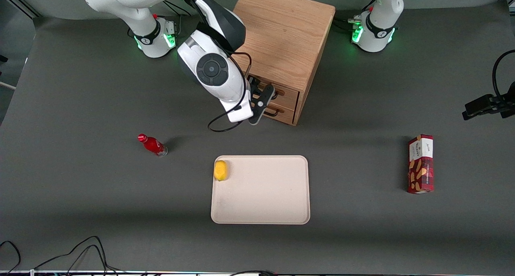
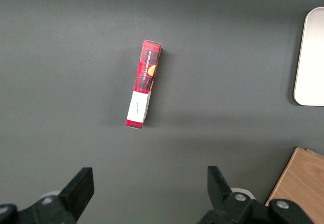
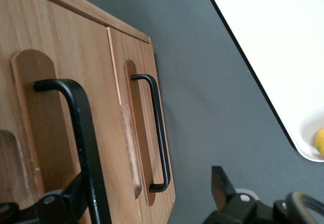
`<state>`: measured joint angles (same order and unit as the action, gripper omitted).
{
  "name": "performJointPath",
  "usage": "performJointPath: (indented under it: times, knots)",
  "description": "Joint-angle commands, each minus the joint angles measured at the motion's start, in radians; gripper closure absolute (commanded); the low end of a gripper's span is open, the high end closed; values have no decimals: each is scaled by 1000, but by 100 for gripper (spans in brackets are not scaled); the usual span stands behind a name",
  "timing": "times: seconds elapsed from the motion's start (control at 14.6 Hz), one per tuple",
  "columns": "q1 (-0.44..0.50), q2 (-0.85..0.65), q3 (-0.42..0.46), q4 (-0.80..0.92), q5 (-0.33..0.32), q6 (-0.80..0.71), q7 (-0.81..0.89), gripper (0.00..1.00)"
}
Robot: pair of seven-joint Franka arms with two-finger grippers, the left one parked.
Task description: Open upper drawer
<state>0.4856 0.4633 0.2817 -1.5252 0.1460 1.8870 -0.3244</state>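
Observation:
The light oak cabinet (image 1: pixel 281 38) stands between the arm bases, its drawer fronts facing the front camera. The upper drawer (image 1: pixel 287 95) (image 3: pixel 50 133) sits above the lower drawer (image 1: pixel 283 114) (image 3: pixel 144 57); both look closed. The upper drawer's thin black handle (image 3: pixel 81 133) looms close to the wrist camera, running just inside one of the fingers (image 3: pixel 76 193). My right gripper (image 1: pixel 263 104) (image 3: pixel 150 181) is open, right in front of the drawer fronts at handle height. The lower drawer's handle (image 3: pixel 158 133) shows farther down, untouched.
A cream tray (image 1: pixel 297 215) (image 3: pixel 263 32) lies nearer the front camera than the cabinet, with a yellow lemon (image 1: pixel 220 170) (image 3: pixel 320 142) in one corner. A red bottle (image 1: pixel 153 144) lies toward the working arm's end. A red snack box (image 1: pixel 421 163) (image 2: pixel 144 82) lies toward the parked arm's end.

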Motion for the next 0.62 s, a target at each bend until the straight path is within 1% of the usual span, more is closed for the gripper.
performJointPath:
  times: [0.0, 0.55]
  knots:
    - [-10, 4, -10, 8, -28, 21, -24, 0]
    - [-25, 26, -19, 42, -32, 21, -50, 0]
